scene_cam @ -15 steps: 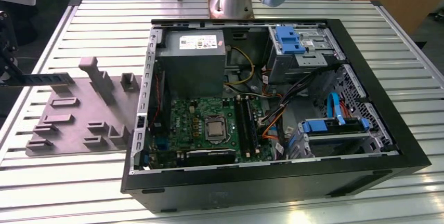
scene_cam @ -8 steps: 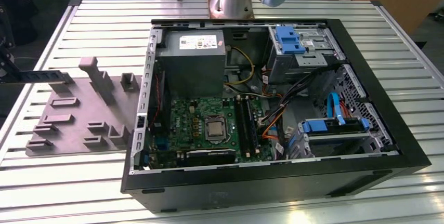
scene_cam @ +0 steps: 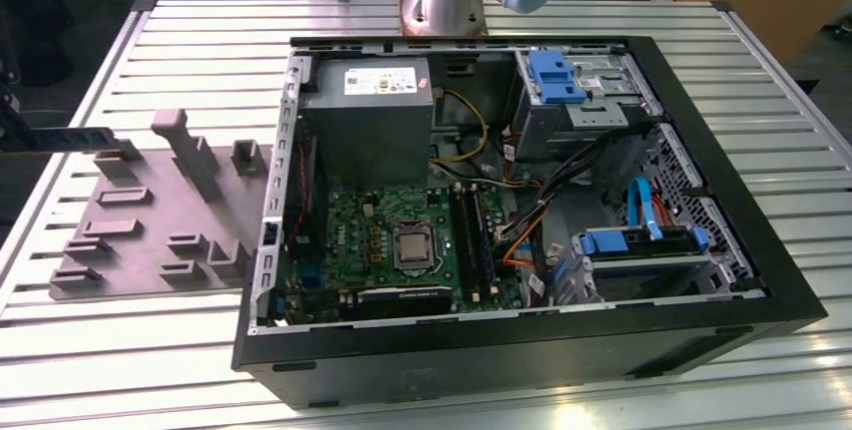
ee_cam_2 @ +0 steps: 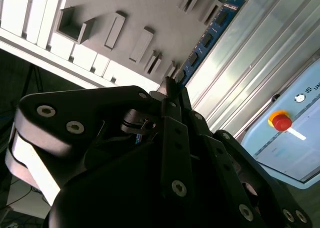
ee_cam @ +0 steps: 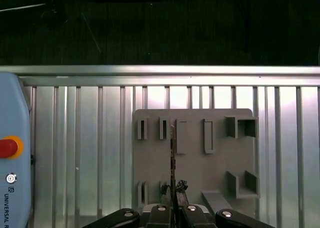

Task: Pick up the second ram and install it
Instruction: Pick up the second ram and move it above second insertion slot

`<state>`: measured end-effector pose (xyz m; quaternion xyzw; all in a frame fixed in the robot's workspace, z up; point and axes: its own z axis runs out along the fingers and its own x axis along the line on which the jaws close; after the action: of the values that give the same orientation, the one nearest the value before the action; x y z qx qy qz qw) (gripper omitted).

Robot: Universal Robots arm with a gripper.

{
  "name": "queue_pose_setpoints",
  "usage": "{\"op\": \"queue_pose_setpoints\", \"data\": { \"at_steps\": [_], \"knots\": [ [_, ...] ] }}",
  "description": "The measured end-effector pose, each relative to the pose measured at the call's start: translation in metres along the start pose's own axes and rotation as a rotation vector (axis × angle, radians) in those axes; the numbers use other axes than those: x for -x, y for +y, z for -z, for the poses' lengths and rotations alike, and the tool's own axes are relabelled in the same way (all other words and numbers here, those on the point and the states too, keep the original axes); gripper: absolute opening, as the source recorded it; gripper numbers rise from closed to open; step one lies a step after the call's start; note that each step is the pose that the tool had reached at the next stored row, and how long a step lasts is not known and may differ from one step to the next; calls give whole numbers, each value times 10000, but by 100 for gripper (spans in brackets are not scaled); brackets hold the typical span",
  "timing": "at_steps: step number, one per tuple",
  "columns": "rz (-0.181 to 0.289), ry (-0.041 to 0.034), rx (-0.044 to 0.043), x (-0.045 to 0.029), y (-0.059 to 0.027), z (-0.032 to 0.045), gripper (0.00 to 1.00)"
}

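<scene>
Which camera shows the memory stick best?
Second wrist view: the memory stick shows its blue face and chips, gripped by the fingers. First wrist view sees it edge-on; exterior view, maybe a dark sliver.

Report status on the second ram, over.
Gripper shut on second ram. Ram hangs above grey holder tray, away from open computer case. No obstruction seen around it.

Shiny ribbed metal table (scene_cam: 134, 350), matt grey plastic fixture (scene_cam: 134, 196), matt black pincer (ee_cam_2: 172, 88).

In both wrist views the gripper (ee_cam_2: 172, 87) is closed, its fingers clamped on the second ram (ee_cam_2: 205, 39), which projects straight out beyond the fingertips.
</scene>
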<state>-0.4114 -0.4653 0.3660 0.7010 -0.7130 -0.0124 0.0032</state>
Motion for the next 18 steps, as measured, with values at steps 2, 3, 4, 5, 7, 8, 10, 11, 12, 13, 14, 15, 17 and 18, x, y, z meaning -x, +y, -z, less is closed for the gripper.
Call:
{"op": "queue_pose_setpoints", "data": {
  "at_steps": [2,3,4,5,7,8,10,11,12,13,14,15,17,18],
  "knots": [
    [0,0,1,1,1,30,14],
    [0,0,1,1,1,45,14],
    [0,0,1,1,1,61,14],
    [0,0,0,1,2,75,14],
    [0,0,0,2,2,105,14],
    [0,0,0,2,3,120,14],
    [0,0,0,2,3,149,14],
    [0,0,0,3,3,164,14],
    [0,0,1,3,4,180,14],
    [0,0,1,3,4,196,14],
    [0,0,0,3,5,213,14],
    [0,0,0,3,5,228,14],
    [0,0,0,4,6,259,14],
    [0,-1,0,4,6,273,14]
  ]
}}
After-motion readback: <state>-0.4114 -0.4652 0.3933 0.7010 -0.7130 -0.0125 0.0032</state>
